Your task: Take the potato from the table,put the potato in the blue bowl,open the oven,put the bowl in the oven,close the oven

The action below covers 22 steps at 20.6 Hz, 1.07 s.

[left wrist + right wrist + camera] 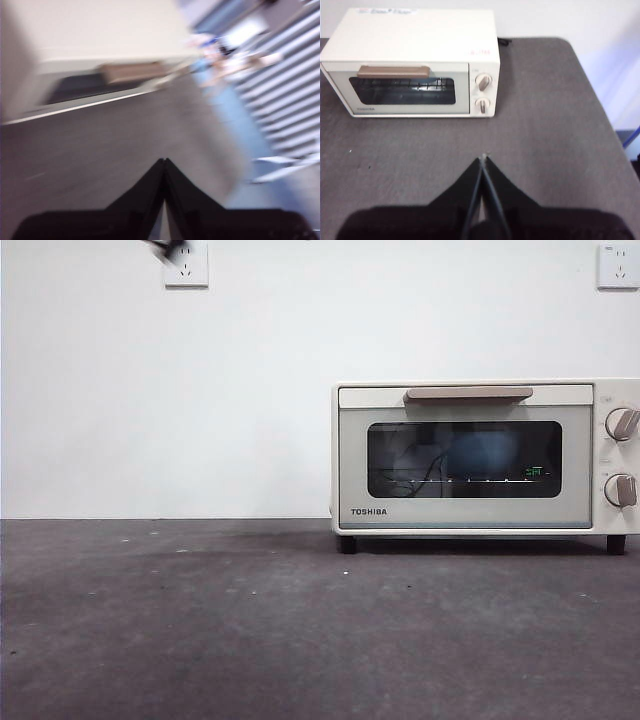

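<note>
The cream-white oven (480, 455) stands on the table (250, 620) at the right, its dark glass door shut under the beige handle (468, 393). A dim bluish shape (482, 454) shows behind the glass; I cannot tell if it is the blue bowl. The potato is out of view. My right gripper (484, 160) hangs shut and empty above the table in front of the oven (415, 60). The left wrist view is motion-blurred: my left gripper (164, 162) is shut and empty, with the oven (100, 40) ahead of it.
Two knobs (622, 424) sit on the oven's right side. A white wall with sockets (186, 265) stands behind. A black arm tip (165, 248) shows at the top left. The table's right edge (600, 100) is near the right arm.
</note>
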### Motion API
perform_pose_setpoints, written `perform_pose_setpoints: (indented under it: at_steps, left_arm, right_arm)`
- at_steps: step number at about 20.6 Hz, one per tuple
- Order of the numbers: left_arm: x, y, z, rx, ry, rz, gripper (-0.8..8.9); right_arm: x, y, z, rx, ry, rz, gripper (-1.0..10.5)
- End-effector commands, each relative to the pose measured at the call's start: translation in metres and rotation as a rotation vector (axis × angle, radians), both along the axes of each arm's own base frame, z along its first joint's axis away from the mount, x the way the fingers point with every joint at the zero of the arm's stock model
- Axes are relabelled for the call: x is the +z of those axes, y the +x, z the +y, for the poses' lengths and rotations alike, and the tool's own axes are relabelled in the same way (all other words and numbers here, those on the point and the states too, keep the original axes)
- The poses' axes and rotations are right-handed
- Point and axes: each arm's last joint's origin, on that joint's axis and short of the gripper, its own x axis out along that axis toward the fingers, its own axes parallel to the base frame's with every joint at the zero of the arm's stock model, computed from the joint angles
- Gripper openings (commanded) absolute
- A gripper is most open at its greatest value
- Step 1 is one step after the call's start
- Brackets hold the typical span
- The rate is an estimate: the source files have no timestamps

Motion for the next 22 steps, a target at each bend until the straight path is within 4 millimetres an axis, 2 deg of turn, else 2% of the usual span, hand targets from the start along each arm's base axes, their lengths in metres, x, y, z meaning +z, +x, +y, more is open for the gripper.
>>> perform_pose_setpoints:
  at_steps: [1,5,11,17,22]
  left_arm:
    - [0.02,-0.038,0.014,0.034,0.234,-0.201,-0.06]
    - [0.051,-0.091,0.035,0.107,0.294,-0.35,-0.05]
    - [0.081,-0.152,0.075,0.198,0.295,-0.542,-0.05]
    - [0.086,-0.193,0.107,0.277,0.401,-0.636,-0.04]
    - [0.082,-0.208,0.119,0.312,0.454,-0.607,-0.04]
  right_arm:
    - [0.004,0.001,0.0,0.013,-0.021,-0.044,-0.1]
    - [0.007,0.003,0.0,0.014,-0.017,-0.086,-0.1]
    - [0.005,0.002,0.0,0.014,-0.022,-0.063,-0.1]
    - [0.002,0.001,0.0,0.018,-0.031,-0.028,-0.1]
    - [0.002,0.004,0.0,0.017,-0.031,-0.01,-0.1]
